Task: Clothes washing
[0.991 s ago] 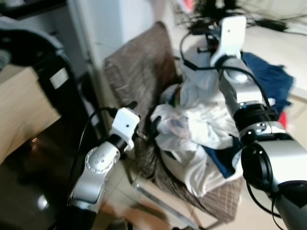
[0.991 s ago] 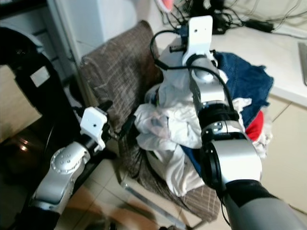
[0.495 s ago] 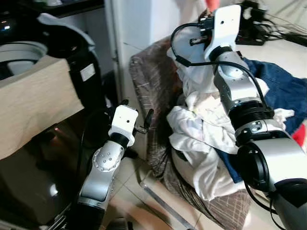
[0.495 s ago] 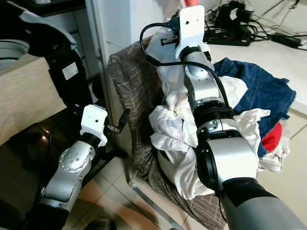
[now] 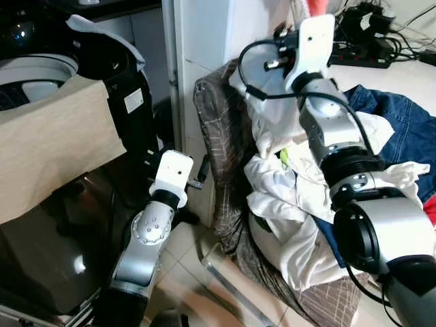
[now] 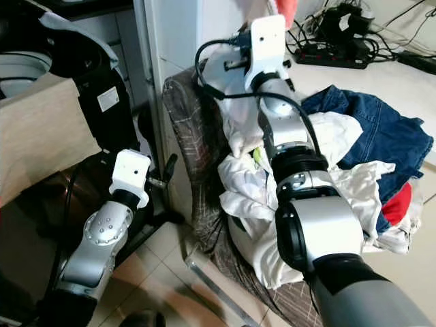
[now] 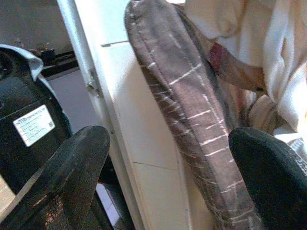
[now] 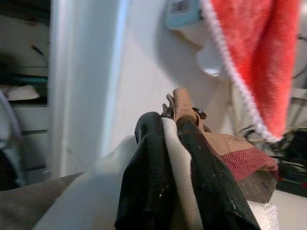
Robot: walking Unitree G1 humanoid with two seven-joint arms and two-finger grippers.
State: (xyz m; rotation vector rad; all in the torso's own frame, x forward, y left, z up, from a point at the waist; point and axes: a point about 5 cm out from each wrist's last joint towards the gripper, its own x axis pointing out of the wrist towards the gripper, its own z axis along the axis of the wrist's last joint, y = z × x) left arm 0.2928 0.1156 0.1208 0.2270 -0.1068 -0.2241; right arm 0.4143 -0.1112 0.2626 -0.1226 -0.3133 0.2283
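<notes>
My right gripper [image 8: 168,122] is raised above the top of the chair back and shut on a cream garment [image 5: 262,102] with a brown and red herringbone patch [image 8: 240,160]. The garment hangs from the gripper down onto the pile of white clothes [image 5: 289,197] on the brown checked chair [image 5: 218,136]. Blue jeans [image 5: 402,129] and a red piece [image 6: 398,204] lie on the far side of the pile. My left gripper [image 7: 168,136] is open, low beside the chair back, holding nothing. The top-loading washing machine [image 5: 34,75] stands at the left with its black lid [image 5: 102,51] up.
A beige panel [image 5: 54,143] covers the machine's front. A white door frame [image 5: 197,41] stands between machine and chair. A red towel [image 8: 259,57] hangs on the wall, and a power strip with cables [image 5: 361,41] lies on the counter. Tiled floor [image 5: 191,266] shows under my left arm.
The camera has swung left, bringing the washing machine into view. My right gripper has kept the cream garment at about the same height. My left gripper has drawn away from the pile to beside the chair back.
</notes>
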